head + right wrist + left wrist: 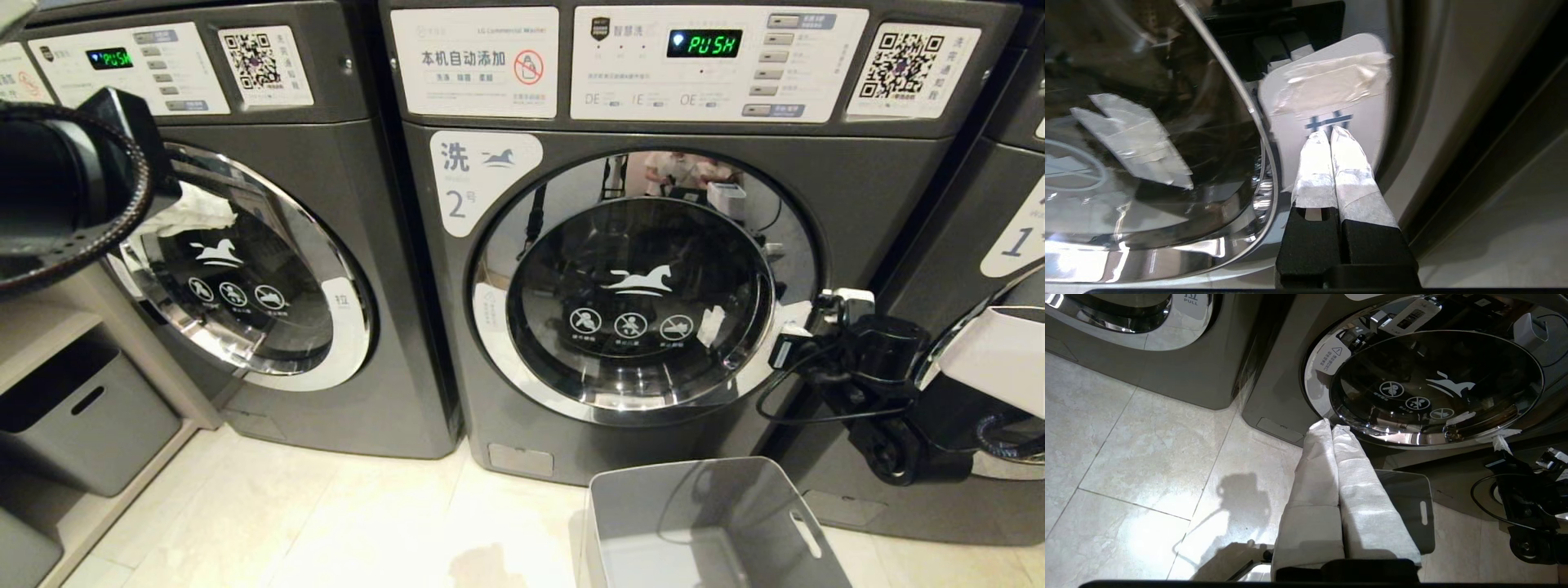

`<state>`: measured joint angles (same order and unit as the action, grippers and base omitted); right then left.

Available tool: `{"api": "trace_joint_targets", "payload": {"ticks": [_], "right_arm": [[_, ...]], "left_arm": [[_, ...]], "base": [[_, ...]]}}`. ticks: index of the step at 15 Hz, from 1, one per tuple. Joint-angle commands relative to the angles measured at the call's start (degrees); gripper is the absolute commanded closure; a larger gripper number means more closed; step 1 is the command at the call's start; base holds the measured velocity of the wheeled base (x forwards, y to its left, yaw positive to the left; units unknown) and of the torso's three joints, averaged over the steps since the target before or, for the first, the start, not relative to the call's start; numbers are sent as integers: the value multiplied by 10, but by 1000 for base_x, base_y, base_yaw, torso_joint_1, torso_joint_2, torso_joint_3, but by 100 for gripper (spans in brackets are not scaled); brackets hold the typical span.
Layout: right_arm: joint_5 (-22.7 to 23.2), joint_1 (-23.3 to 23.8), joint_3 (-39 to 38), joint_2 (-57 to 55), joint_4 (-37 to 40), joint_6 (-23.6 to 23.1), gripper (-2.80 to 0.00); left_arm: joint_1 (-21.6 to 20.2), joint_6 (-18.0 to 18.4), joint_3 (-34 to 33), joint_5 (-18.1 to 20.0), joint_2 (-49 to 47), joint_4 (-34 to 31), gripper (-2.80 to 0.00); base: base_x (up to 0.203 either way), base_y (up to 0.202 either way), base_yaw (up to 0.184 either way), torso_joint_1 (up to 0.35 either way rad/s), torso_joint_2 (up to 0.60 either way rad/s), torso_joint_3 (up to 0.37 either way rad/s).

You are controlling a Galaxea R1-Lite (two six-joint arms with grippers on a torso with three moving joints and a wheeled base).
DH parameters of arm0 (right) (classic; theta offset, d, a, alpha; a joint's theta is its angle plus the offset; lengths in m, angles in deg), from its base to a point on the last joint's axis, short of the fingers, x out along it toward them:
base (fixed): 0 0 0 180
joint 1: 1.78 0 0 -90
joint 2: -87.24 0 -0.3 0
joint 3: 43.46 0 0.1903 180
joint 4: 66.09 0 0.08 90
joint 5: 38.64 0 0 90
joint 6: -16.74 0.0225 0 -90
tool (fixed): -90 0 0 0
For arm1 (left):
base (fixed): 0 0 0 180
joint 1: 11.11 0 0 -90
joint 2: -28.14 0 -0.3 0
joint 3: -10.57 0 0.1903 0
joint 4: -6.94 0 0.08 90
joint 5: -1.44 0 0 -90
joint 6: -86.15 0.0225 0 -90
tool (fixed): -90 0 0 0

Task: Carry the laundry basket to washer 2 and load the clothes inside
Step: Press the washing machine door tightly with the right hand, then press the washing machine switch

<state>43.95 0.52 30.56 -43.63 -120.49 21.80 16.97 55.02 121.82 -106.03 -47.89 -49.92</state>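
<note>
While the basket [702,523] is standing on the floor [326,523] before washer 2 [645,286], its closed door is blocking loading; both tools, right [1331,132] at the handle and left [1331,426], are pressing shut, empty.

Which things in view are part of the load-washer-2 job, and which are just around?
In the job:
- washer 2, door closed
- laundry basket on the floor in front of it; its visible part shows no clothes
- right gripper, shut, at the door's white pull tab
- left gripper, shut, to the left of the basket

Just around:
- washer on the left
- washer labelled 1
- grey bin on shelf
</note>
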Motion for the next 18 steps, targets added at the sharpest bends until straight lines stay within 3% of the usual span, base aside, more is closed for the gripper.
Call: {"api": "trace_joint_targets", "payload": {"ticks": [1,4,6,10,13,16,18], "right_arm": [[-1,2,0,-7,-2,0,0],[-1,2,-24,9,-3,-2,0],[1,-3,-98,63,1,-4,0],[10,-40,-364,235,3,-7,0],[12,-60,-515,374,7,-3,0],[15,-68,-526,526,70,0,0],[33,-71,-528,623,105,-31,0]], "left_arm": [[-4,-2,-5,-1,6,-2,0],[-7,-2,-6,-1,6,-3,0],[-7,-2,-8,0,5,-3,0],[-7,-4,-61,3,11,3,0],[-7,-8,-130,42,29,19,0],[-8,-16,-235,80,48,110,0],[-18,-30,-317,85,66,199,0]], "base": [[0,0,0,0,0,0],[0,0,0,0,0,0],[0,0,0,0,0,0],[0,0,0,0,0,0],[0,0,0,0,0,0],[0,0,0,0,0,0],[0,0,0,0,0,0]]}}
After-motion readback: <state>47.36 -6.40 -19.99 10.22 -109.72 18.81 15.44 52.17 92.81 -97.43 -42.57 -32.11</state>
